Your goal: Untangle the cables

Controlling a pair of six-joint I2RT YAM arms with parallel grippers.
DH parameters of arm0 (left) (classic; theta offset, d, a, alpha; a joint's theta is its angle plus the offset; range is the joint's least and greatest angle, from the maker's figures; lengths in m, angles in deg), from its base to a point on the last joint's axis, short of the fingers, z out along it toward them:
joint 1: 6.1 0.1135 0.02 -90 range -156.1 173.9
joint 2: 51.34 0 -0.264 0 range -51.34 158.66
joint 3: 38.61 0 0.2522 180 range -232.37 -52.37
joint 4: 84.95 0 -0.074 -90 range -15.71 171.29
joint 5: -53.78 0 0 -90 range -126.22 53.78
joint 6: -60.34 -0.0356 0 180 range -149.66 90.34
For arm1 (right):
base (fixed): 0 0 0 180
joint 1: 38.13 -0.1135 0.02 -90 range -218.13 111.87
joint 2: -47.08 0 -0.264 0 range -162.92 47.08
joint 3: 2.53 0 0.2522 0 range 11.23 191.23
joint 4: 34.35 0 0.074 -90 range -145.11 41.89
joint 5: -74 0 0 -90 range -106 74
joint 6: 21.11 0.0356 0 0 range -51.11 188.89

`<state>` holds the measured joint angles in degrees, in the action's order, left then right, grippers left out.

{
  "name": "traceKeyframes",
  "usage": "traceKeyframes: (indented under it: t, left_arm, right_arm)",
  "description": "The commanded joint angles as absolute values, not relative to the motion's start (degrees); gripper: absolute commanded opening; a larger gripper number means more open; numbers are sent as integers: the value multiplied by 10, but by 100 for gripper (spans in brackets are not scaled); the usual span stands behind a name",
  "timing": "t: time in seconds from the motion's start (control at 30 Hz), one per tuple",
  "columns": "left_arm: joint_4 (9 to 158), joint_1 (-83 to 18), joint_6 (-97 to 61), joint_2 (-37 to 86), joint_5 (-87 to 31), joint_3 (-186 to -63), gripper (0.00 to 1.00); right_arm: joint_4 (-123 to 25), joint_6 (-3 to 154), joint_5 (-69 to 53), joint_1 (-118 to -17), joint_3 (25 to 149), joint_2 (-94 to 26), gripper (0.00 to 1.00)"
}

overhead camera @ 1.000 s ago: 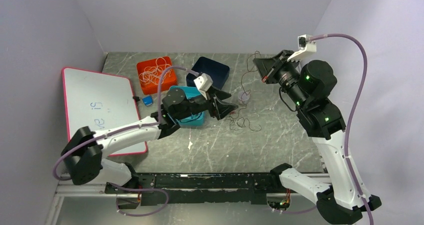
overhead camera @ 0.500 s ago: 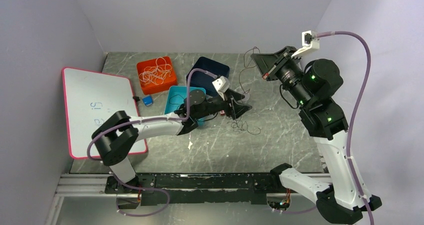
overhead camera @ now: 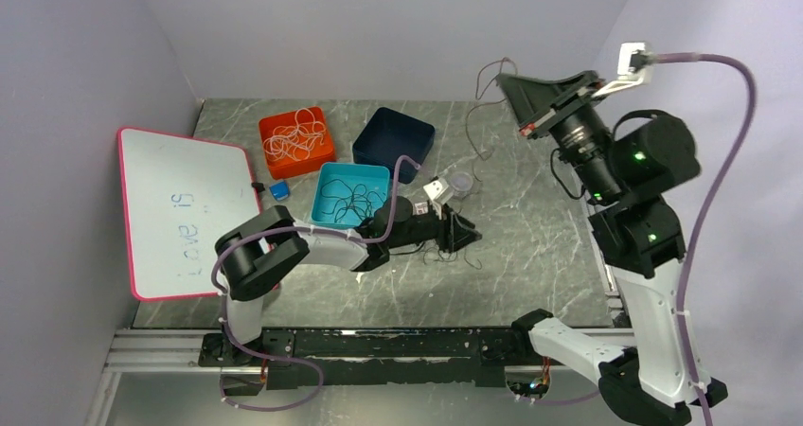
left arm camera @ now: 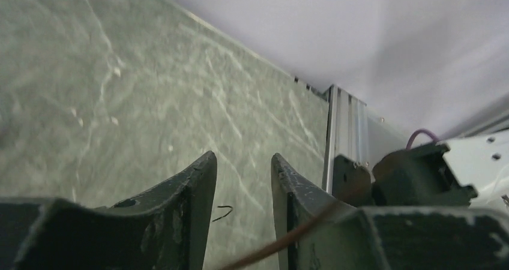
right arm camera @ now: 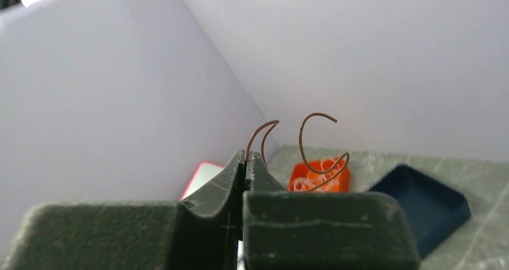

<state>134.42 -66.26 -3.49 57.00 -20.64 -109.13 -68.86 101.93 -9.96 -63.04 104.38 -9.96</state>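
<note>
A thin brown cable [overhead camera: 472, 128] hangs from my right gripper [overhead camera: 504, 79], held high over the back right of the table. In the right wrist view that gripper [right arm camera: 246, 157] is shut on the cable, whose free ends curl above the jaws [right arm camera: 303, 144]. The strand runs down to a small dark tangle of cables [overhead camera: 466, 255] on the table. My left gripper [overhead camera: 468, 234] lies low over this tangle. Its jaws [left arm camera: 243, 160] stand apart with bare table and a short black wire end [left arm camera: 223, 212] between them. The brown cable [left arm camera: 282, 240] crosses in front of the right finger.
An orange tray [overhead camera: 320, 156] of whitish wires, a teal tray [overhead camera: 325, 175] of black wires and an empty dark blue tray [overhead camera: 393, 137] sit at the back left. A whiteboard [overhead camera: 180, 208] lies at the far left. A small clear cup [overhead camera: 461, 180] stands by the hanging cable.
My left arm reached lower and to the right, down onto the tangle, and its jaws narrowed. My right gripper rose and moved right, drawing the brown cable up.
</note>
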Motion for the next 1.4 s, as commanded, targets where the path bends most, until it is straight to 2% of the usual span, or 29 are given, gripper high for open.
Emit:
traceKeyframes:
  t: [0.0, 0.37, 0.6, 0.93, 1.37]
  left_arm:
    - [1405, -668, -12, 580, -204, -1047, 42]
    - [1424, -679, 2, 611, -225, -996, 41]
    - [1411, -678, 2, 567, -245, -966, 45]
    - [1239, -678, -57, 328, -369, -920, 55]
    - [840, -663, -72, -8, -588, -899, 56]
  right_arm:
    - [-643, 1014, -113, -628, 1106, -100, 0]
    - [-618, 987, -114, -628, 1269, -159, 0]
    - [-641, 958, -129, -629, 1300, -183, 0]
    - [-676, 926, -123, -628, 1250, -192, 0]
    - [-720, 875, -99, -629, 1204, -231, 0]
